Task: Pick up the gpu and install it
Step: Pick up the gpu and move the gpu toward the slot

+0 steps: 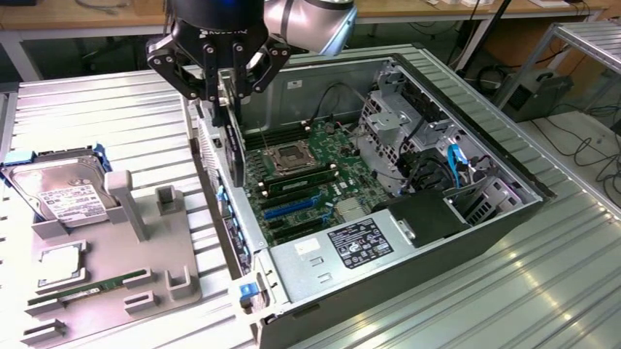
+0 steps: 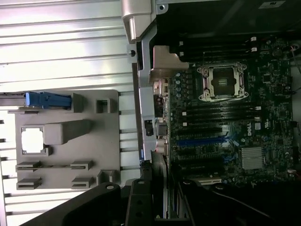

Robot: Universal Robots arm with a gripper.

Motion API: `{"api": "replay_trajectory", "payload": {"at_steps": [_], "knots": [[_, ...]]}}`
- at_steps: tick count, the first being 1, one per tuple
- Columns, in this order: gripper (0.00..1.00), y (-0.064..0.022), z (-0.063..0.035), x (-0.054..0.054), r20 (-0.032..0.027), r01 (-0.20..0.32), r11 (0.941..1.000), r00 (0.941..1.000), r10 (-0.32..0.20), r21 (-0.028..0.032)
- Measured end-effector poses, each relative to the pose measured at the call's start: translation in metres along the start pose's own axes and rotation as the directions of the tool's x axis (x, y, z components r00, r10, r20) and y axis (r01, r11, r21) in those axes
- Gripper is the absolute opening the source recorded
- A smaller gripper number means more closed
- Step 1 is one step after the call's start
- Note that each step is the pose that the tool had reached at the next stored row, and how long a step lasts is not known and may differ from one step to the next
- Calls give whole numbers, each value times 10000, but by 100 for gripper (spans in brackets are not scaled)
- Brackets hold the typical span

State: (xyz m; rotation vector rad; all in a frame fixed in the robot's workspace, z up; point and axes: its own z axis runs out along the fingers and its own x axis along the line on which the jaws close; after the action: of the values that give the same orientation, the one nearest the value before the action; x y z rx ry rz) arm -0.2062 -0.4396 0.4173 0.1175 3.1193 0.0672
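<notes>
pickup looks done, install not: the gpu (image 1: pixel 233 138) is off the table (image 1: pixel 97 116) and hangs edge-on in the air, a thin dark slab running straight down from the jaws at about eleven o'clock in the exterior view. its lower end sits over the rear edge of the open computer case (image 1: pixel 485 225), beside the motherboard (image 1: pixel 301 182) rather than in it. the blue expansion slots (image 1: pixel 291 209) lie toward five o'clock from the card's lower tip and show bare along their length, so i judge the card is not yet seated and the lining-up and pressing home remain. the cpu socket (image 1: pixel 289 156) sits just at three o'clock of the card's bottom end. over at eight o'clock the grey parts tray (image 1: pixel 107 283) holds the hard drive (image 1: pixel 58 193) and the green memory stick (image 1: pixel 87 289), both well apart from the arm. the jaws are drawn in partway, both fingers pinching the card's upper edge from either face, with nothing else in their hold. from the wrist view i can see the board laid out beyond the dark fingers, but i cannot tell there how close the card's edge connector is to any slot.
</notes>
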Motion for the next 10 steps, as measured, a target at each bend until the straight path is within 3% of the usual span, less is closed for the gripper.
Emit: {"api": "replay_trajectory", "payload": {"at_steps": [10], "knots": [[26,4,16,-66,-3,0,10000,10000,0,0]]}}
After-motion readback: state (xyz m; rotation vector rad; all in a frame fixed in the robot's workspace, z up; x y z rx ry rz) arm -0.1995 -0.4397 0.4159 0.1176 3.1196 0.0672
